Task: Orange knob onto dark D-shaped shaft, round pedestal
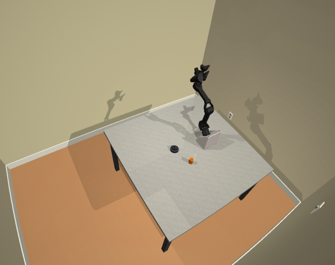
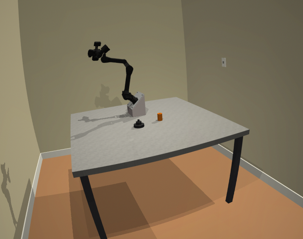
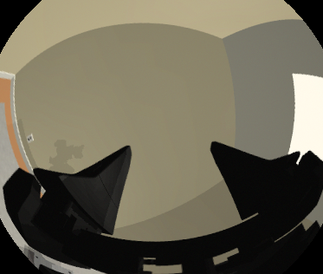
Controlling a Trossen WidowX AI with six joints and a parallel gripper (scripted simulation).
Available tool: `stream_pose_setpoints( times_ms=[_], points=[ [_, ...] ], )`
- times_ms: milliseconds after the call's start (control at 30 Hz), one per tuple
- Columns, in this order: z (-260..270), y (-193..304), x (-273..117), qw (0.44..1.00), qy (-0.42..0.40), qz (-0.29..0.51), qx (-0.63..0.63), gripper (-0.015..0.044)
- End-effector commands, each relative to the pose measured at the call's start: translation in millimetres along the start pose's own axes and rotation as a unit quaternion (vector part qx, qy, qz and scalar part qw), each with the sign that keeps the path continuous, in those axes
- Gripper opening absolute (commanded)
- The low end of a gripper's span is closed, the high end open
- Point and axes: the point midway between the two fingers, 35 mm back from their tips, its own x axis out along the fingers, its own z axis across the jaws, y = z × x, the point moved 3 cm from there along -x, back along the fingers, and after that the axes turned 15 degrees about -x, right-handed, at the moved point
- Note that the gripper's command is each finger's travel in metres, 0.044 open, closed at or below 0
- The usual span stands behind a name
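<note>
The orange knob stands upright on the table, a small hole or mark showing on its top. The black round pedestal stands on the table a short way from the knob, with the dark shaft sticking up from its stepped middle. The shaft's flat side cannot be made out. My gripper is open and empty, raised high above the table, away from both knob and pedestal. The wrist view shows wall between the widely parted fingers; knob and pedestal are not seen there.
The arm stands on a pale wedge-shaped base on the grey table, near the knob and pedestal. Walls stand behind the table, and the arm's shadows fall on the walls and table top.
</note>
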Motion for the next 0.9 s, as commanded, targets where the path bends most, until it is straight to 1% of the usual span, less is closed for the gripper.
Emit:
stream_pose_setpoints(
  times_ms=[0,33,100,233,333,400,467,667,867],
  points=[
    [0.0,0.0,0.0,1.000,0.000,0.000,0.000,0.0426],
    [0.1,-0.8,-0.2,1.000,0.002,-0.002,0.001,0.0440],
    [1.4,-7.8,-1.5,1.000,0.014,-0.015,0.006,0.0440],
    [32.7,-58.9,5.4,0.996,-0.019,-0.083,0.020,0.0440],
    [56.8,-95.1,3.6,0.990,-0.050,-0.130,0.029,0.0440],
    [55.0,-98.3,3.6,0.989,-0.043,-0.140,0.032,0.0440],
    [56.7,-113.6,1.7,0.983,-0.036,-0.174,0.042,0.0440],
    [100.9,-177.2,-23.4,0.958,-0.101,-0.262,0.063,0.0440],
    [138.2,-227.1,-67.0,0.916,-0.170,-0.358,0.069,0.0440]
  ],
)
